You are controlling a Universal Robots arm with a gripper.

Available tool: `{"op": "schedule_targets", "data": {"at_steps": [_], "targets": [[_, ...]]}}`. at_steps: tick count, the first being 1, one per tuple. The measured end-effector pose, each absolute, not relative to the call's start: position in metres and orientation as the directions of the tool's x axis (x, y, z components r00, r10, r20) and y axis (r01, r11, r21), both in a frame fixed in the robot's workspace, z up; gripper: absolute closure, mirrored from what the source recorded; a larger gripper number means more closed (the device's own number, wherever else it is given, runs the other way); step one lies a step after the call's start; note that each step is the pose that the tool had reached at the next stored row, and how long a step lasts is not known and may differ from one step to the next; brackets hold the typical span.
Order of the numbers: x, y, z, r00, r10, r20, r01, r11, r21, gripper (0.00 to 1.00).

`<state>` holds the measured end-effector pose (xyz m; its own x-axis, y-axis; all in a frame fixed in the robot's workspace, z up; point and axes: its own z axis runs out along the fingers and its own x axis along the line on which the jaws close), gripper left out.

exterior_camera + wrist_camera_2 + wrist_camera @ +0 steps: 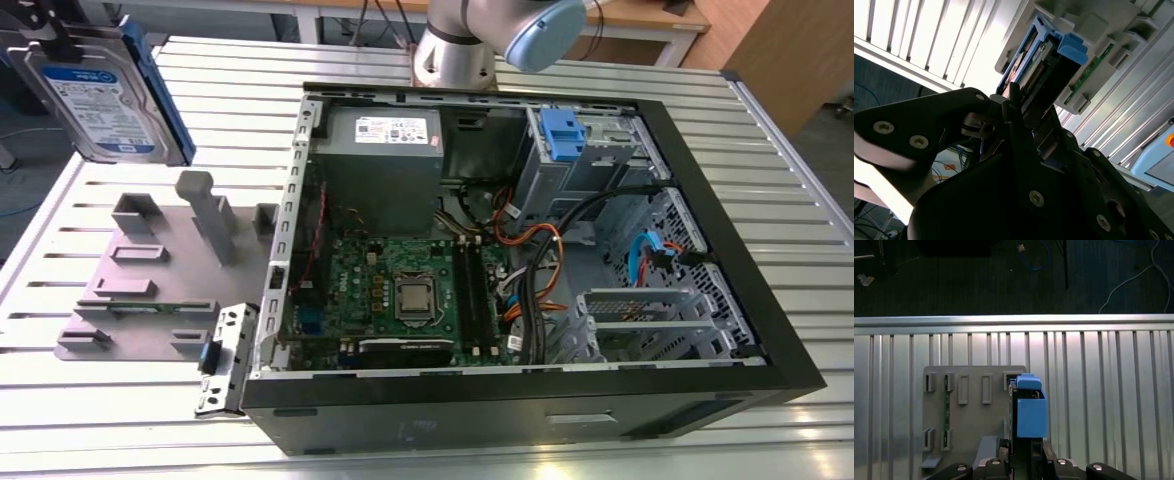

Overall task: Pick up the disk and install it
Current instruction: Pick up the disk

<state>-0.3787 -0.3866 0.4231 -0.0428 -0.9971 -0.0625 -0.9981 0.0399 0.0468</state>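
Note:
The disk (110, 98), a silver drive with a white-and-blue label and a blue bracket on its edges, hangs upright in the air at the exterior view's upper left, above the slatted table. My gripper (1025, 456) is shut on it. In the first wrist view the disk (1030, 410) shows edge-on, over the right side of the grey fixture plate (969, 415). In the second wrist view the dark fingers (1019, 125) clamp the disk's end (1051, 60).
The open computer case (534, 390) lies in the middle of the table, with a grey power-supply box (380, 150) and a blue-latched drive cage (574, 140) at its far end. The grey fixture plate (147, 280) with upright pegs lies to the case's left in the exterior view. The arm's base (454, 55) stands behind the case.

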Motion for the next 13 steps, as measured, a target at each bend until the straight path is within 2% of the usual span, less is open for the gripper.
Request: {"op": "schedule_targets", "data": {"at_steps": [13], "targets": [[-0.3787, -0.3866, 0.4283, -0.043, -0.997, -0.062, -0.998, 0.040, 0.047, 0.65]]}}
